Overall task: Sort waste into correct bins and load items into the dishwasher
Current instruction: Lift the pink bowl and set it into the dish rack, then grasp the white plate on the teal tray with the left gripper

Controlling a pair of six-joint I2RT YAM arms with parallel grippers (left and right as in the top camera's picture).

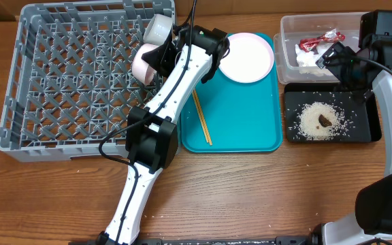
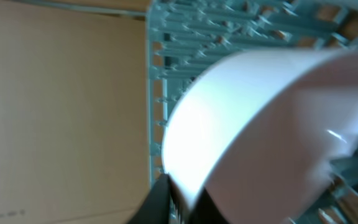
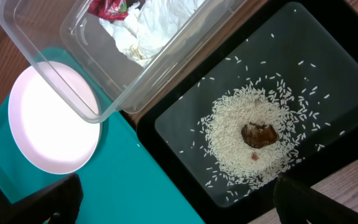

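While the overhead view lays out the whole tabletop (image 1: 250, 197), each wrist camera adds something it lacks. At the left of the frame the grey dish rack (image 1: 80, 82) holds a small white cup (image 1: 158, 28) in its upper right corner. Just below the cup, a white bowl (image 1: 143, 64) stands tilted on edge at the left claw (image 1: 160, 58). The left wrist view shows that bowl large and blurred over the lattice, a dark finger (image 2: 161, 200) at its rim, yet I cannot tell whether the claw pinches it. In the middle, the teal tray (image 1: 237, 129) carries chopsticks (image 1: 203, 119) and the pink-white plate (image 1: 247, 58). At right, the clear tub (image 1: 291, 27) holds the red wrapper (image 1: 318, 42) and napkin (image 1: 308, 60). Below it the black tray (image 1: 366, 129) holds rice grains (image 1: 312, 122) around a brown lump (image 1: 326, 120). Only the right wrist view shows the right claw (image 3: 179, 205) spread wide and empty above them
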